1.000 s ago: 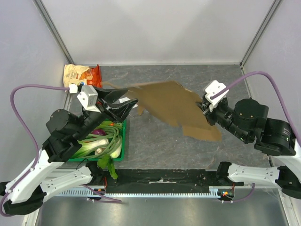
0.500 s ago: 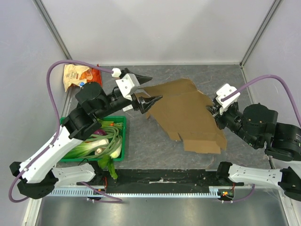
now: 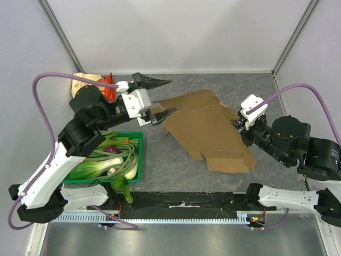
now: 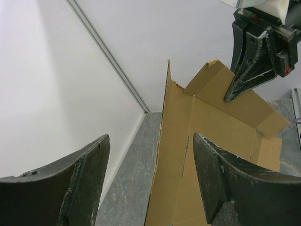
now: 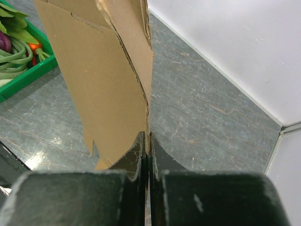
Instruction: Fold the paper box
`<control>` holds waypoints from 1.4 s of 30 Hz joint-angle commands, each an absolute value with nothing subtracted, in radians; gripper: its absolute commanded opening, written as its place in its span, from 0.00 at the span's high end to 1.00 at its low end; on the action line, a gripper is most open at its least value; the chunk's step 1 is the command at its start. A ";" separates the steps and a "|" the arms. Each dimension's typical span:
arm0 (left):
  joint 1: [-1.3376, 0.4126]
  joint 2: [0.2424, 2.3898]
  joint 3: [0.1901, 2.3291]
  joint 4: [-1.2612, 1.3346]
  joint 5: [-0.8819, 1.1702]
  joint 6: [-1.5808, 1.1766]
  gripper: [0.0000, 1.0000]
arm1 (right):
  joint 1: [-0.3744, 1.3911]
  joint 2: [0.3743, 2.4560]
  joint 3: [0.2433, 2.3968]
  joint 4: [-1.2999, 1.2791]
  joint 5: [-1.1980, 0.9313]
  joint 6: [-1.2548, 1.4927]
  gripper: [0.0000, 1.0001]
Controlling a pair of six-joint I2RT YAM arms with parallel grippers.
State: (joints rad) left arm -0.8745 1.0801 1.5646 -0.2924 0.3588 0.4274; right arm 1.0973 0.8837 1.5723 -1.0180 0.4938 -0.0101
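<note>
I see my right gripper (image 3: 235,124) clamped tight on the right edge of the paper box (image 3: 205,125), an unfolded sheet spread across the middle of the table (image 3: 170,160); my left gripper (image 3: 175,95) has its jaws spread wide, gripping nothing, just beside the sheet's left edge

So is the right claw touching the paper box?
Touching. The right wrist view shows the right claw shut on the paper box, its edge pinched with no gap.
</note>
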 commanded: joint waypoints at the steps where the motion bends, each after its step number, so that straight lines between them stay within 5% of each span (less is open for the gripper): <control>1: -0.871 1.166 1.631 -0.379 0.410 0.499 0.23 | 1.100 0.887 1.601 -1.019 0.466 -0.035 1.00; 5: -0.873 1.219 1.683 -0.417 0.397 0.500 0.35 | 1.100 0.884 1.589 -1.015 0.471 -0.037 1.00; 8: -0.870 1.256 1.710 -0.434 0.351 0.500 0.58 | 1.100 0.888 1.580 -1.009 0.527 -0.020 1.00; 9: -0.870 1.267 1.716 -0.434 0.339 0.500 0.72 | 1.100 0.890 1.575 -1.002 0.549 -0.008 1.00; 12: -0.870 1.278 1.703 -0.388 0.270 0.474 0.98 | 1.100 0.902 1.531 -0.916 0.829 0.060 0.86; 13: -0.870 1.285 1.695 -0.364 0.229 0.441 0.98 | 1.098 0.908 1.514 -0.888 0.891 0.110 0.60; 14: -0.870 1.289 1.687 -0.300 0.213 0.427 0.98 | 1.100 0.916 1.476 -0.829 1.007 0.132 0.45; 17: -0.870 1.333 1.700 -0.211 0.155 0.332 0.98 | 1.100 0.969 1.448 -0.740 1.107 0.181 0.20; 22: -0.832 1.413 1.836 -0.170 -0.066 0.089 0.98 | 1.098 1.035 1.502 -0.580 1.140 0.043 0.06; 32: -0.772 1.381 1.968 -0.241 0.169 -0.377 0.98 | 1.100 0.963 1.808 -0.609 0.860 -0.114 0.02; 42: -0.700 1.252 1.619 -0.103 0.222 -0.664 0.98 | 1.100 1.009 1.865 -0.752 0.797 -0.107 0.02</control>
